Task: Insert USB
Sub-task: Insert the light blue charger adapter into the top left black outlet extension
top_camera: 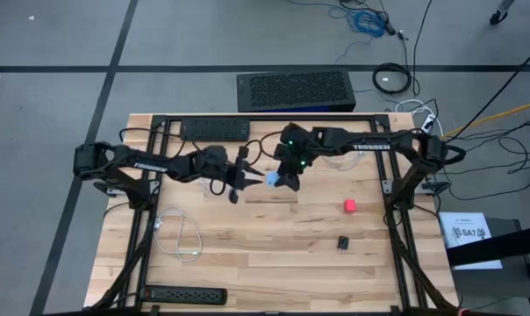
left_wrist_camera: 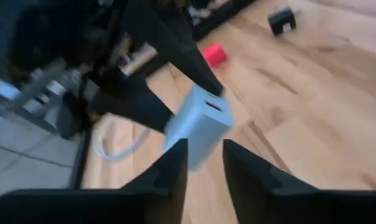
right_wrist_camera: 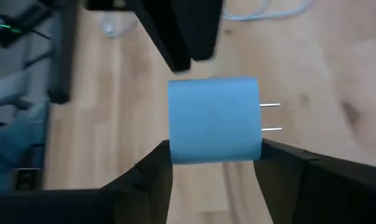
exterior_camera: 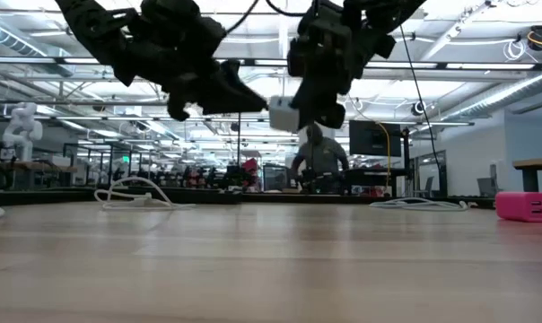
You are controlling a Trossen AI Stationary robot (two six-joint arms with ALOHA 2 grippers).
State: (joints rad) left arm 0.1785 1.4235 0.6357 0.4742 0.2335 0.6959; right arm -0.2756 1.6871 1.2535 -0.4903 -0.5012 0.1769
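The likeliest failure here is a missed mating: the pale blue box-shaped wall charger (right_wrist_camera: 214, 119) hangs in mid-air with nothing under it, so any sideways shove from the other arm could twist it in the grip or knock it loose, and it would drop to the light wooden table (top_camera: 274, 254).

No USB plug shows between the left gripper's (left_wrist_camera: 205, 163) fingers. The white cable (top_camera: 179, 235) lies coiled on the near-left of the table, well apart from the charger, so nothing is lined up with the charger's port yet.

The right gripper (right_wrist_camera: 214, 163) reaches in from the right above the table's middle and clamps the charger by its two side faces; the two metal prongs stick out free. The left gripper reaches in from the left at about the same height and points at the charger's port face. Its dark fingers (left_wrist_camera: 169, 168) are parted with nothing between them, and their tips sit just beside the charger.
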